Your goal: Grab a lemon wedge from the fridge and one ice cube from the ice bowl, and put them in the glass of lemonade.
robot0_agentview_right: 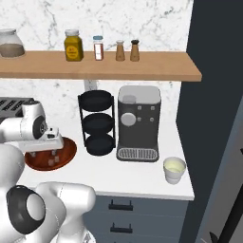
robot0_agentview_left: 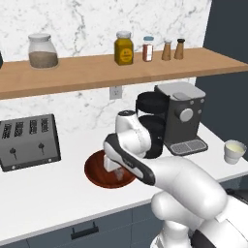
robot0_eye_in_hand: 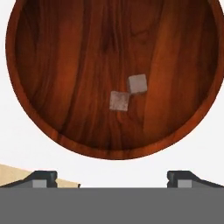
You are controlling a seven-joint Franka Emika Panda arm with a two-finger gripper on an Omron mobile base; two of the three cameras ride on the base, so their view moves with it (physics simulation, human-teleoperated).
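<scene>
Ice cube (robot0_eye_in_hand: 119,100) waits in the ice bowl (robot0_eye_in_hand: 52,127) under the wide-open, empty gripper (robot0_eye_in_hand: 112,177), ready for picking up.

Hand (robot0_eye_in_hand: 112,177) low, fingers wide apart
</scene>
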